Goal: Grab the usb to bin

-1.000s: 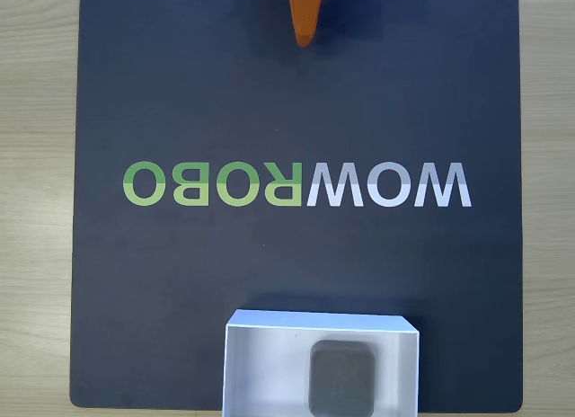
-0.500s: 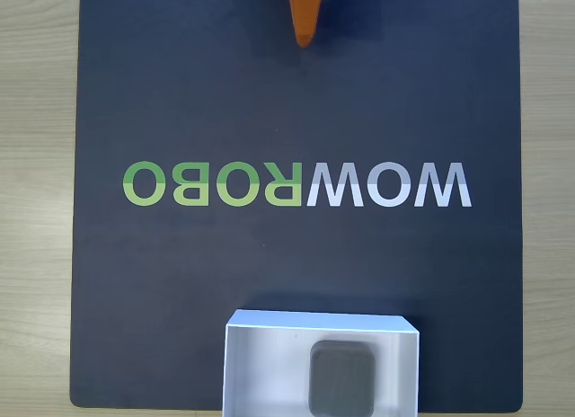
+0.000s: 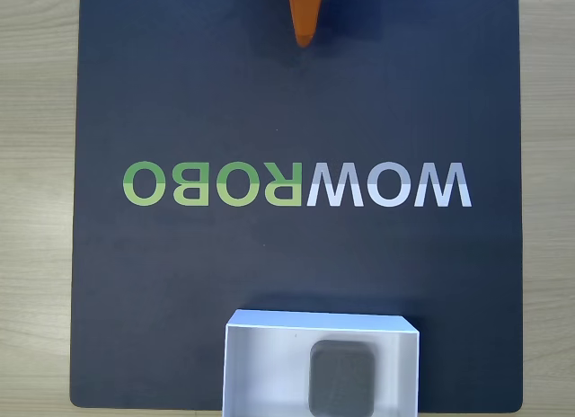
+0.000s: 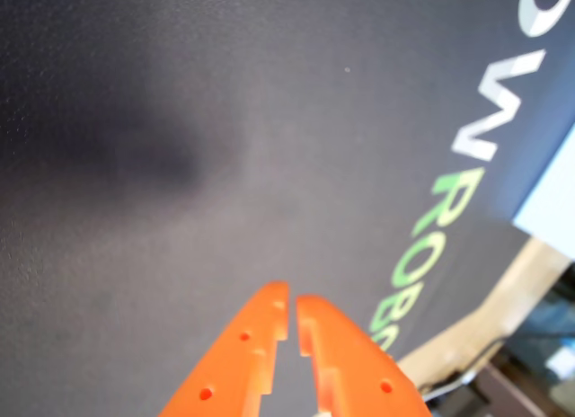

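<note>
In the wrist view the orange gripper hangs over the dark mat, its fingers pressed almost together and holding nothing. Far across the mat in the fixed view, the usb lies flat inside the bin. It looks stiff, light and matte, best pinched across its flat sides.

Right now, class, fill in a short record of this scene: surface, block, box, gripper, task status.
surface: dark mat printed WOWROBO, on a wooden table
block: grey usb lying inside the box
box: white bin at the mat's bottom edge in the fixed view
gripper: orange gripper shut, empty, over bare mat
task status: looks done
</note>
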